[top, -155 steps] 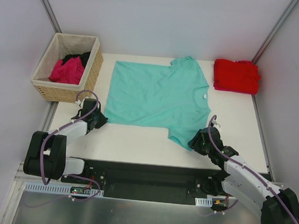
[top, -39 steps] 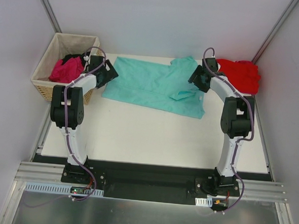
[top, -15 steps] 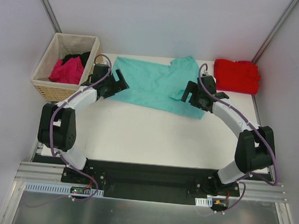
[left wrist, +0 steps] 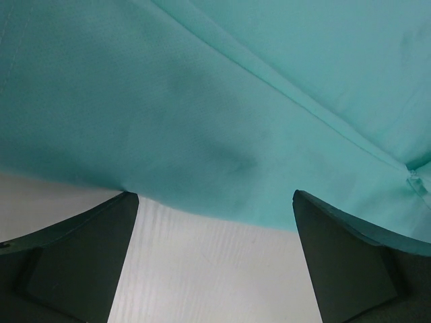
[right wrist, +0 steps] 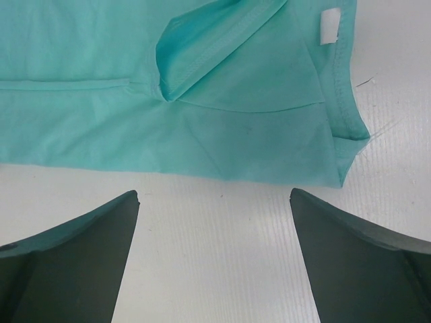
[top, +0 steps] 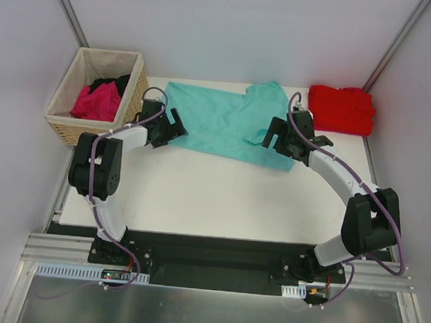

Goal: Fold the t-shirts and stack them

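A teal t-shirt (top: 225,122) lies partly folded at the back middle of the table, its fold edge facing me. It fills the left wrist view (left wrist: 222,87). The right wrist view shows its sleeve, collar (right wrist: 222,134) and white neck label (right wrist: 328,25). My left gripper (top: 175,126) (left wrist: 214,196) stands open at the shirt's near left edge, with the cloth's edge and bare table between its fingers. At the near right edge my right gripper (top: 275,139) (right wrist: 213,194) is open too, just short of the cloth. A red t-shirt (top: 341,109) lies folded at the back right.
A woven tan basket (top: 85,133) stands at the back left, holding a magenta shirt (top: 96,101) and a black one (top: 114,83). The white table (top: 221,191) stretches from the shirt to the arm bases. Grey walls close in both sides.
The teal shirt, flat at first, now lies partly folded. Both grippers have carried its near edge toward the back, then drawn back to its near fold. In the last half second mainly the left arm shifted slightly.
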